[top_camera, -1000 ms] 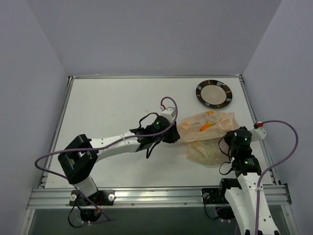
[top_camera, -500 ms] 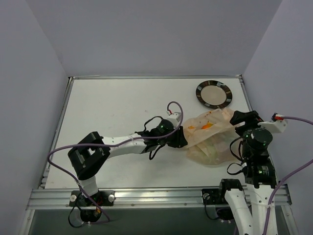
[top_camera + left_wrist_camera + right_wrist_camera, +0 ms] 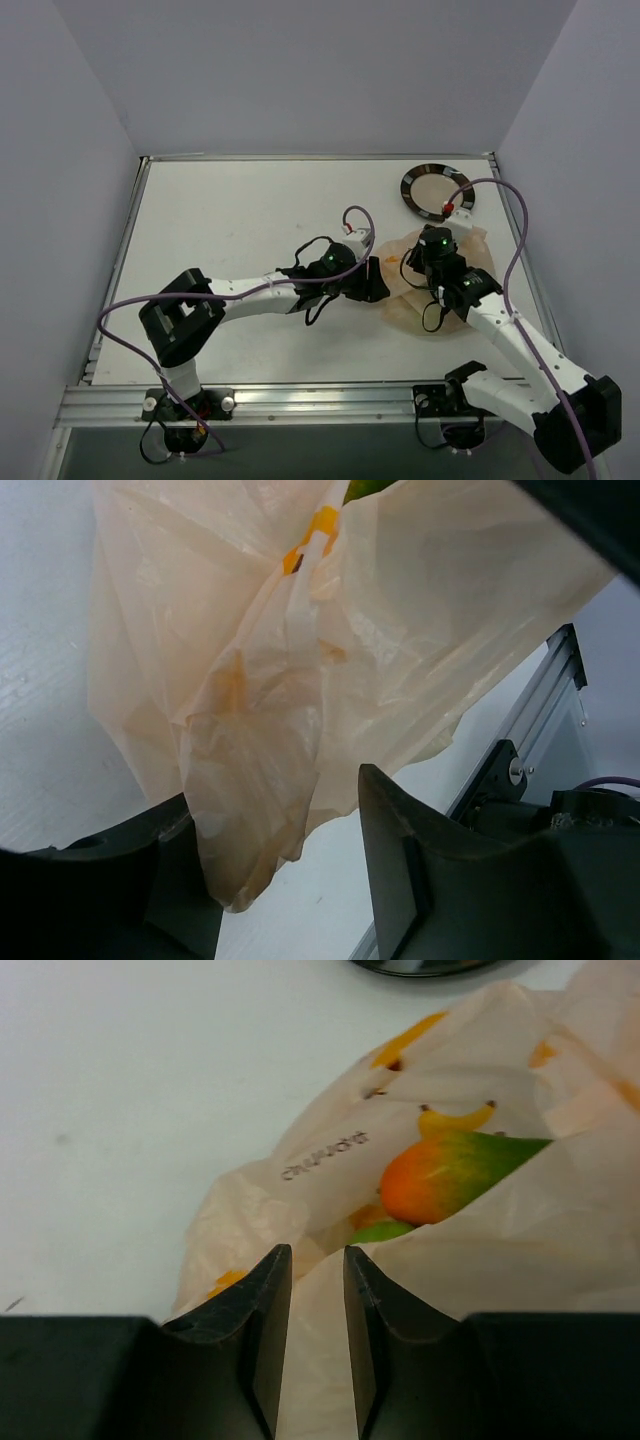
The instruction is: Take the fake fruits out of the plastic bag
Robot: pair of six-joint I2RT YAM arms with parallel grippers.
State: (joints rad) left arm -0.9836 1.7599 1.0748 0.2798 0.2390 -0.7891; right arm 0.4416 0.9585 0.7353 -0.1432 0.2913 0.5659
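The plastic bag (image 3: 403,303) lies right of centre on the table, partly under my right arm. My left gripper (image 3: 378,285) sits at its left edge. In the left wrist view the jaws (image 3: 280,870) stand wide apart with a hanging corner of the bag (image 3: 300,680) between them, touching the left finger. My right gripper (image 3: 430,268) is over the bag. Its fingers (image 3: 316,1260) stand close together with the bag's lip (image 3: 520,1260) between them. Inside the bag's mouth I see the orange-green mango (image 3: 450,1175) and a green fruit (image 3: 385,1231). The other fruits are hidden.
A round dark-rimmed plate (image 3: 438,190) lies at the back right, just beyond the bag; its edge shows in the right wrist view (image 3: 420,964). The metal front rail (image 3: 520,740) runs along the table's near edge. Purple cables loop above both arms.
My right arm rose from the bag's right edge, then swung left over the bag. My left gripper moved slightly right along the bag's left edge. The bag changed shape.
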